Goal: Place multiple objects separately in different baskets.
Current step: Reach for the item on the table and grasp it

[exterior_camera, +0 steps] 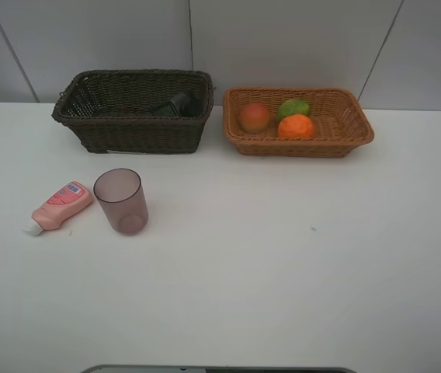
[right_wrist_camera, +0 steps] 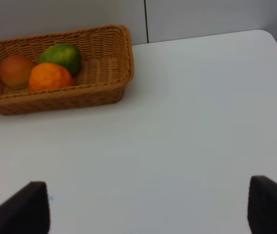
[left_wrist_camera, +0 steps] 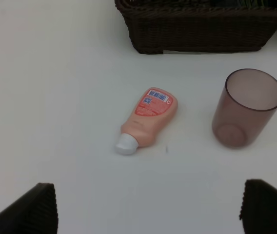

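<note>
Left pincer is hanging wide open, empty, pink tube (on its side) and mauve cup sitting ahead on the worktop; right pincer, likewise agape, is facing the tan basket.

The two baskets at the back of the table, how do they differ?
The dark brown basket is deeper with steeper walls; the orange-tan basket is shallower with a flared rim. The dark brown basket holds one dark item; the orange-tan basket holds a reddish fruit, a green fruit and an orange. Both are rectangular woven wicker, side by side.
</note>
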Robot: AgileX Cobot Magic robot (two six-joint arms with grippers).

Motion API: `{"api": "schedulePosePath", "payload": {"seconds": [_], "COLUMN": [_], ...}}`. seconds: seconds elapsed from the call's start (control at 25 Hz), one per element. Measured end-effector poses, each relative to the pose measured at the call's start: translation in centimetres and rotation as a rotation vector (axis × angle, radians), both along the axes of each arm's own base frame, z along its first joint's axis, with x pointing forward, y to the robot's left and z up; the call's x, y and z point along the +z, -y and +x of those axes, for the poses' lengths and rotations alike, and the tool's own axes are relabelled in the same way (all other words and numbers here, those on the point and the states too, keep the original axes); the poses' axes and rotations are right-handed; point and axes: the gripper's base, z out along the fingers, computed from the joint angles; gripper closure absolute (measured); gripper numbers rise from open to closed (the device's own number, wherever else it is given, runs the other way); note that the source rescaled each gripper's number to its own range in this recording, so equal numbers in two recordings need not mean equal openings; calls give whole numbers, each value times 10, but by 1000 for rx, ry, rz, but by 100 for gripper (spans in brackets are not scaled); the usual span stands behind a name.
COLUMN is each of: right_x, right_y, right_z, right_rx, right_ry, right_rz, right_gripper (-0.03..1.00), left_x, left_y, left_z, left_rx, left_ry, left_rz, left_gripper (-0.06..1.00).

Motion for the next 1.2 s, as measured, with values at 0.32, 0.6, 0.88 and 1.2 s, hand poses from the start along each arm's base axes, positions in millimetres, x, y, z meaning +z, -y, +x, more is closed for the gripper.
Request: {"api": "schedulePosePath", "payload": {"seconds": [0.32, 0.6, 0.88, 1.2], "right_x": [0, 0, 0, 0], "right_y": [0, 0, 0, 0], "right_z": [0, 0, 0, 0], "right_rx": [0, 0, 0, 0], "right_ry": [0, 0, 0, 0], "right_rz": [0, 0, 0, 0], "right_gripper": [14, 14, 14, 14], "left_x": [0, 0, 0, 0], "left_y": [0, 0, 0, 0], "left_z": [0, 0, 0, 0], "left_rx": [0, -12, -23, -23], "left_ry": [0, 0, 0, 0], "left_rz": [0, 0, 0, 1], "left_gripper": [-2, -2, -2, -2]}}
